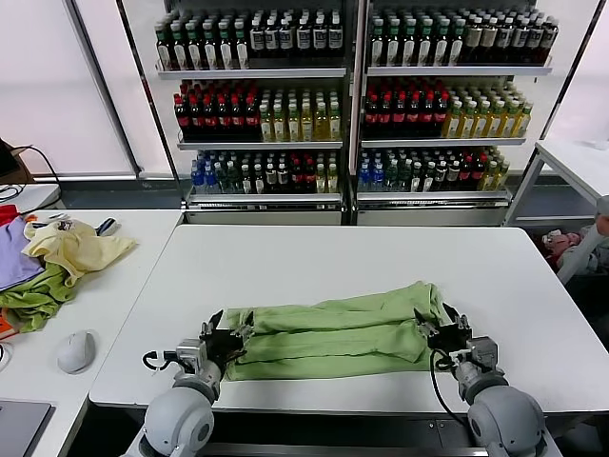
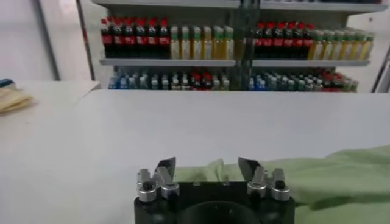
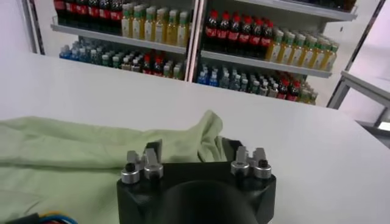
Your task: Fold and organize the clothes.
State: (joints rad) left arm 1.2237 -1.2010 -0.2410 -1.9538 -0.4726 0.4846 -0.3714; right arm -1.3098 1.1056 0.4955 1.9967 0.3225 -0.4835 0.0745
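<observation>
The shirt (image 1: pixel 333 328) is laid as a long folded band across the near part of the white table (image 1: pixel 343 252), its length running from left to right and its near edge lying close to the table's front edge. The left gripper (image 1: pixel 226 335) is set at the shirt's left end, with its jaws released and spread, and nothing is gripped between them. The right gripper (image 1: pixel 437 327) is placed at the right end, likewise released and spread, with cloth seen just ahead of it. Bare table is left beyond the shirt toward the drink shelves (image 1: pixel 352 95), and to the right of it. On the side table (image 1: pixel 114 286) at left, a yellow garment (image 1: pixel 76 248), an olive cloth (image 1: pixel 33 300) and a mouse (image 1: pixel 76 350) are seen.
</observation>
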